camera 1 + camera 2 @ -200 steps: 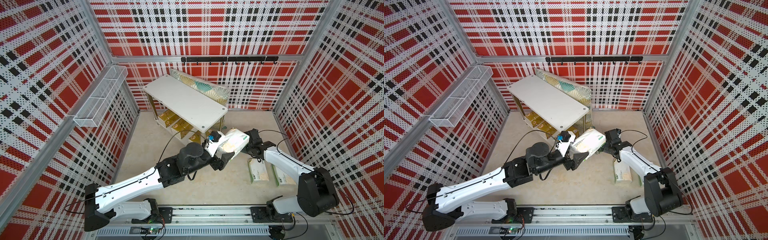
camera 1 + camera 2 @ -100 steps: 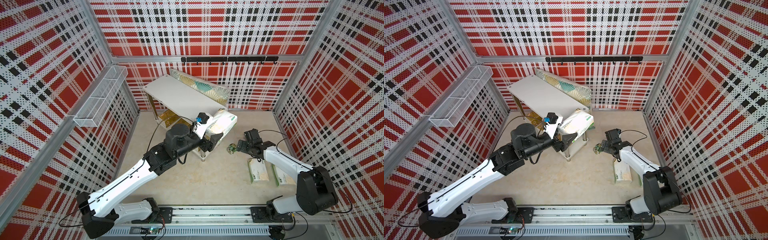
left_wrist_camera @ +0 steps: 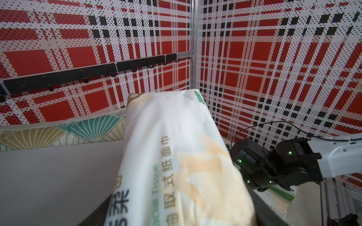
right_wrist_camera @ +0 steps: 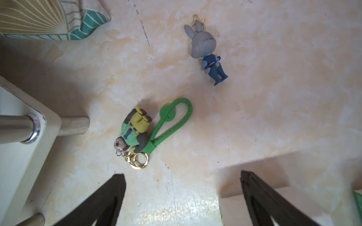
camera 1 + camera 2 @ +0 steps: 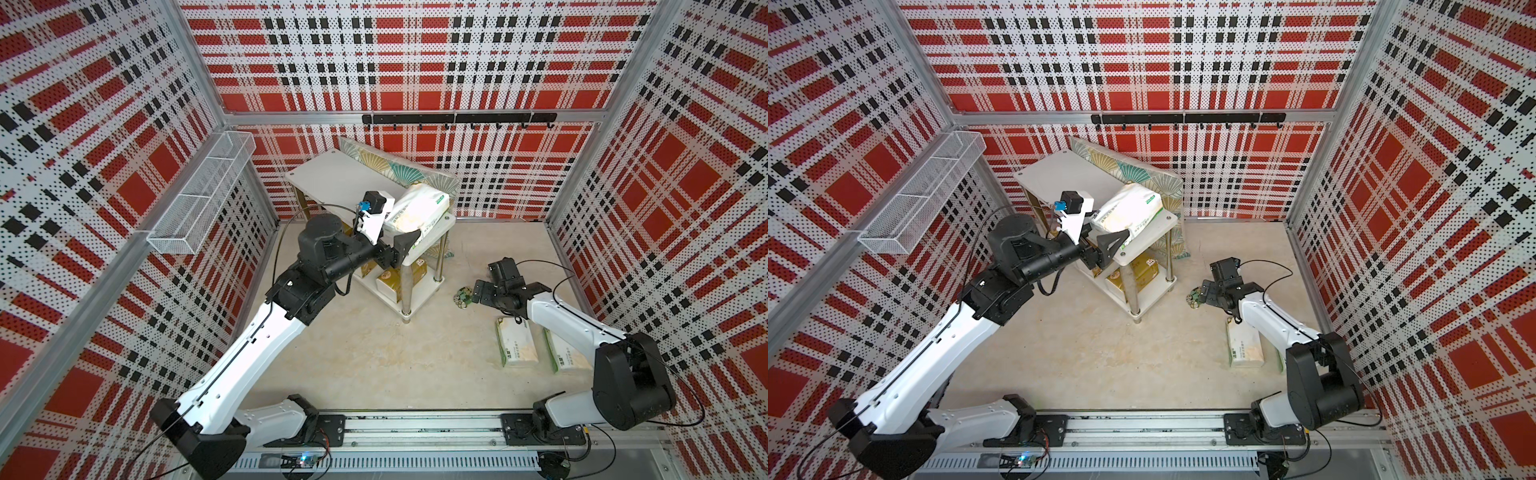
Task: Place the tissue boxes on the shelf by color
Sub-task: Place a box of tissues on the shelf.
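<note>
Across both top views, the left gripper (image 5: 400, 243) is clamped on the near end of a white tissue pack (image 5: 417, 210), which sits tilted above the right end of the upper board of the shelf (image 5: 332, 183); contact between pack and board cannot be determined. Gold tissue packs (image 5: 388, 279) occupy the lower board. The right gripper (image 5: 478, 292) is low over the tabletop (image 5: 374, 353), jaws spread wide and empty, just beside a keychain (image 5: 460, 298). Two spare white packs (image 5: 516, 347) lie flat on the tabletop under the right arm, well apart from the shelf. A fan-patterned cushion (image 5: 399, 168) leans behind the shelf. In the left wrist view, the white tissue pack (image 3: 172, 156) fills the centre, printed face toward the camera, extending away over the end of the shelf (image 3: 54, 176); dark fingers (image 3: 94, 213) flank it on both sides. The cushion (image 3: 58, 133) stands beyond the board, and the right arm (image 3: 284, 166) appears past the pack. In the right wrist view, the right gripper (image 4: 184, 205) shows two black fingers (image 4: 109, 201) far apart with tabletop and the end of a white pack between them. The keychain (image 4: 133, 133), a green-clad figure on a green strap, lies ahead of the fingertips; a grey rabbit figure (image 4: 205, 49) lies farther off. A chrome leg (image 4: 15, 127) and a board corner of the shelf are at the frame edge.
</note>
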`<action>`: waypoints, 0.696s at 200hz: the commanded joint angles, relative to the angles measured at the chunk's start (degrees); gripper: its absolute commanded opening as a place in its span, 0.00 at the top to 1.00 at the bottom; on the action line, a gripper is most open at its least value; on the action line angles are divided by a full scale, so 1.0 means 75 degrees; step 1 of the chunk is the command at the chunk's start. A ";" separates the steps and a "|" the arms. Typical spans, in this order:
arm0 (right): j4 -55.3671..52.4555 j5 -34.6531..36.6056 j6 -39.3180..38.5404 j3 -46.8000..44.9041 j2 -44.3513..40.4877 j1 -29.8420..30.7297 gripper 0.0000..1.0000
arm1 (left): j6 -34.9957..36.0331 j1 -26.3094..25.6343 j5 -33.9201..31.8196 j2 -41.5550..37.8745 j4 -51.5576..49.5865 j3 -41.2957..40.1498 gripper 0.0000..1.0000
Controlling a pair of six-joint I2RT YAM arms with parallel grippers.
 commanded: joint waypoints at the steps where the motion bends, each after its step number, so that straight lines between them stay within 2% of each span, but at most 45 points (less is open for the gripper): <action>1: 0.0151 -0.0194 -0.0108 -0.0079 0.0031 -0.0041 0.00 | 0.0218 0.0495 0.0940 0.0163 0.0373 0.0272 0.22; 52: 0.0318 -0.0344 -0.0134 -0.0144 0.0146 -0.0040 0.00 | 0.0378 0.1575 0.2012 0.0436 0.0560 0.0429 0.23; 108: 0.0433 -0.0470 -0.0136 -0.0141 0.0264 -0.0020 0.00 | 0.0807 0.2337 0.2432 0.0857 0.0344 0.0763 0.23; 111: 0.0434 -0.0471 -0.0138 -0.0137 0.0264 -0.0018 0.00 | 0.0855 0.2579 0.2445 0.0881 0.0311 0.0788 0.23; 139: 0.0435 -0.0483 -0.0173 -0.0116 0.0288 0.0006 0.00 | 0.1210 0.2976 0.2627 0.1094 0.0183 0.0846 0.22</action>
